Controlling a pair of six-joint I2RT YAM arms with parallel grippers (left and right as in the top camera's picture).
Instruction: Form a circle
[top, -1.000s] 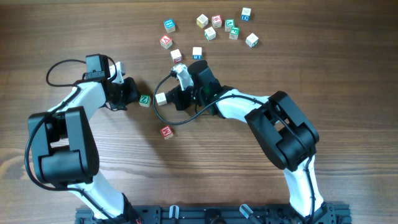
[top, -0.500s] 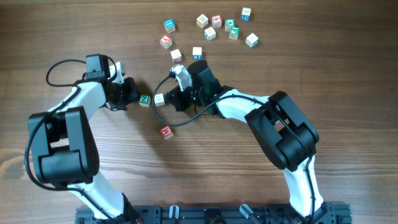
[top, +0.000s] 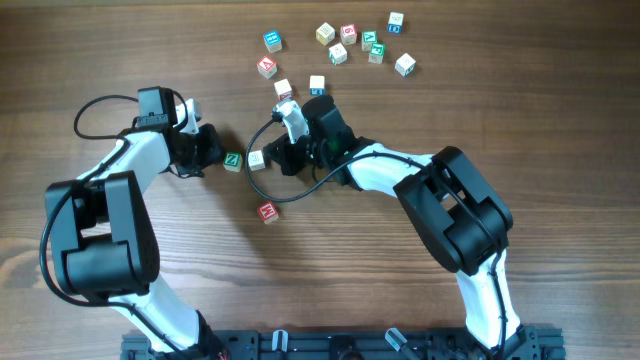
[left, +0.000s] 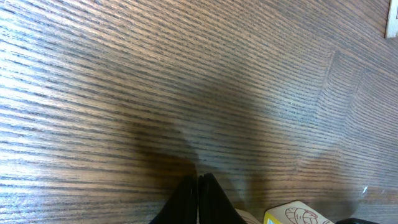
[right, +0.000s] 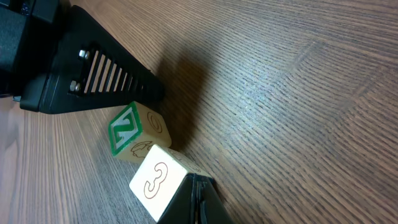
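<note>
Since a second ago, the number 3 block (top: 256, 158) has slid a little left, and the right gripper (top: 268, 158) has followed it; we see no other change. Our right gripper (right: 198, 184) has its fingers pressed together with nothing between them, and their tip sits against the near edge of the number 3 block (right: 158, 180). That block lies tilted on the wooden table (top: 520, 110), one corner just short of the green Z block (right: 132, 134). Our left gripper (top: 220, 157) is likewise closed on nothing, its black fingers just beside the green Z block (top: 232, 160) on the far side. In the left wrist view the left gripper (left: 198, 182) shows its tips meeting low over the wood. A red block (top: 267, 212) lies apart, nearer the robot base. Two more blocks (top: 283, 89) sit just beyond the right arm, and the scattered cluster (top: 348, 34) stays well apart at the far edge
</note>
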